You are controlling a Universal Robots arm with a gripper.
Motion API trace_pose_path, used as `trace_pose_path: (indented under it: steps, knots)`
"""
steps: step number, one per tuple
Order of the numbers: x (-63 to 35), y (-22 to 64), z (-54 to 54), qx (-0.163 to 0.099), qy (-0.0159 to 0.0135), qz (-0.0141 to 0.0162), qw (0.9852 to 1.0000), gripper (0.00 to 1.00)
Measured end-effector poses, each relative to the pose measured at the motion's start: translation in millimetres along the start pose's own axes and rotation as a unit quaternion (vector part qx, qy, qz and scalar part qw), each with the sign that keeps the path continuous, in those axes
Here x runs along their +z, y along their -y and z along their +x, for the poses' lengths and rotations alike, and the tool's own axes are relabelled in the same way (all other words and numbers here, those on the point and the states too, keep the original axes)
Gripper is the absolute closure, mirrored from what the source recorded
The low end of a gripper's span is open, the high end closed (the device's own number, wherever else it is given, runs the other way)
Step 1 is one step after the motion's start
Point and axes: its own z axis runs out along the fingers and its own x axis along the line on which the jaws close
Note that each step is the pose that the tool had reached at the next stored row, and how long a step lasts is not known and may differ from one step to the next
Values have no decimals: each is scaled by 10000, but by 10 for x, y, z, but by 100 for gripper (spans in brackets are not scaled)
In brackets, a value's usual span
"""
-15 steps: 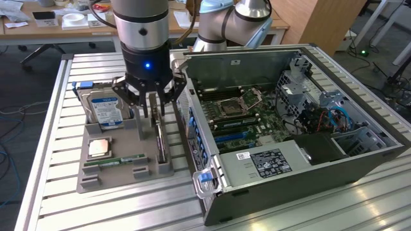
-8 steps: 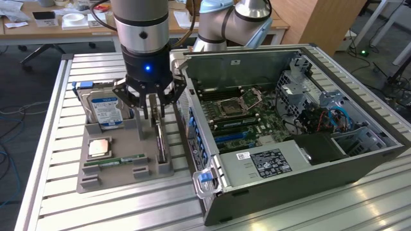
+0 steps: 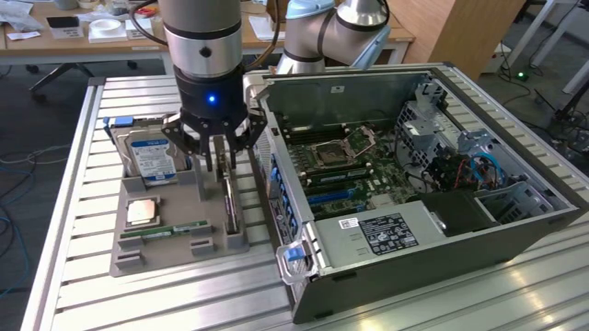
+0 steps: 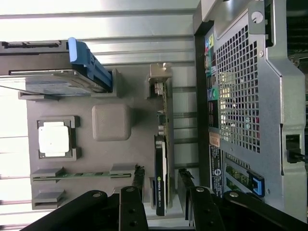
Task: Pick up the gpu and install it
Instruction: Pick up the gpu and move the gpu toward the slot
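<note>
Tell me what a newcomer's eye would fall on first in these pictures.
The open computer case dominates the exterior view's right, its motherboard exposed. Beside it, the arm's open claw hangs over a grey holder tray, with its fingers on either side of the gpu, which stands on edge there. A blue-labelled hard drive stands in the tray to the exterior view's left of the claw.

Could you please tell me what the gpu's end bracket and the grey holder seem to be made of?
End bracket of the gpu: likely bare metal, judging by its dull tan-silver sheen. Grey holder: probably plastic, uniformly matte with rounded moulded edges.
</note>
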Motion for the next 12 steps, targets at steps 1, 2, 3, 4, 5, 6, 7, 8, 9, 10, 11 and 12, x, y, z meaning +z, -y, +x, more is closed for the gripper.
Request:
trace_pose_path:
  steps: [1,2,3,4,5,6,7,8,9,10,11,12]
  knots:
    - [5,0,0,0,0,0,10000,58]
    - [11,1,1,0,0,0,10000,58]
    - [16,1,2,0,0,0,10000,58]
    - [23,1,2,0,0,0,10000,58]
    - [34,2,2,0,0,0,10000,58]
    - [50,2,3,0,0,0,10000,58]
    - [66,3,4,1,0,0,10000,58]
    - [83,4,4,2,0,1,10000,58]
    - [101,5,5,2,0,0,10000,58]
    - [121,5,6,3,1,0,10000,58]
    - [139,7,7,4,1,0,10000,58]
    - [156,7,8,4,0,1,10000,58]
